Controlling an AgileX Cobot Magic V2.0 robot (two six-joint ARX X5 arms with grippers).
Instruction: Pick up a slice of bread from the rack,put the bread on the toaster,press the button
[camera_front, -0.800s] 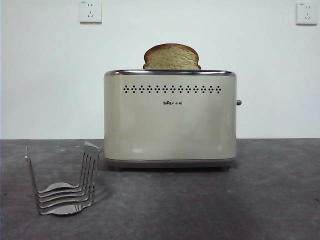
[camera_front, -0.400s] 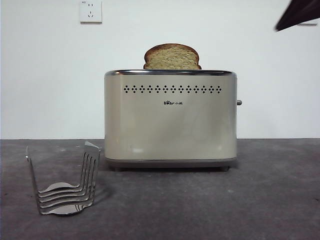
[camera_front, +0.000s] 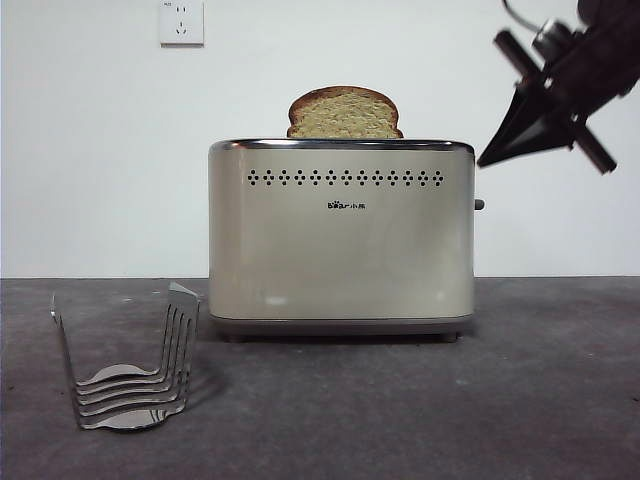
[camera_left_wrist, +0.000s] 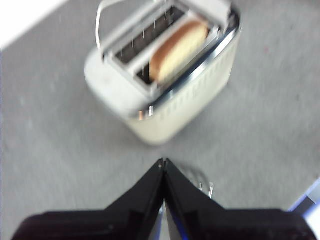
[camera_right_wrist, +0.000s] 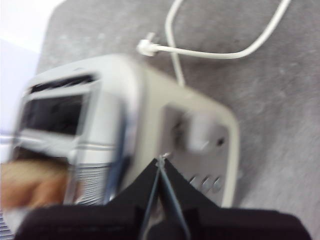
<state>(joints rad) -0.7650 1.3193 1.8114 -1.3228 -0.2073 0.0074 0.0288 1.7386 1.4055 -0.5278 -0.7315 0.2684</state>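
The right gripper (camera_front: 487, 160), jaws closed and empty, nears the button (camera_front: 478, 205), a small stiff lever: press squarely on top.

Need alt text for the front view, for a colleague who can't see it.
A slice of bread stands in the cream toaster; the right gripper, jaws shut, hangs above its button. The wire rack sits bare.
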